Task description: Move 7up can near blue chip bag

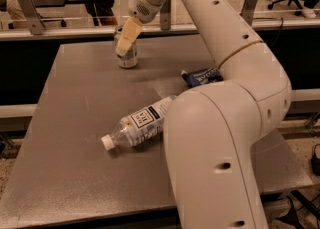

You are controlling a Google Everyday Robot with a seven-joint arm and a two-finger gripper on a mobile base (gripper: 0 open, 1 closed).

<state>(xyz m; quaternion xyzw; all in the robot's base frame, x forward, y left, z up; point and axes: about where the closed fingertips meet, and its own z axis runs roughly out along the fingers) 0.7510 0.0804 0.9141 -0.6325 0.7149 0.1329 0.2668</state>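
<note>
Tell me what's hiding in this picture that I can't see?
Camera view:
- 7up can: top half covered by the gripper, at the far side of the table.
- blue chip bag: right part behind the robot arm.
- water bottle: base end behind the same arm.

Table (pixel 75 173): bottle (pixel 140 125), bag (pixel 202 77), 7up can (pixel 127 59) at jaws.
</note>
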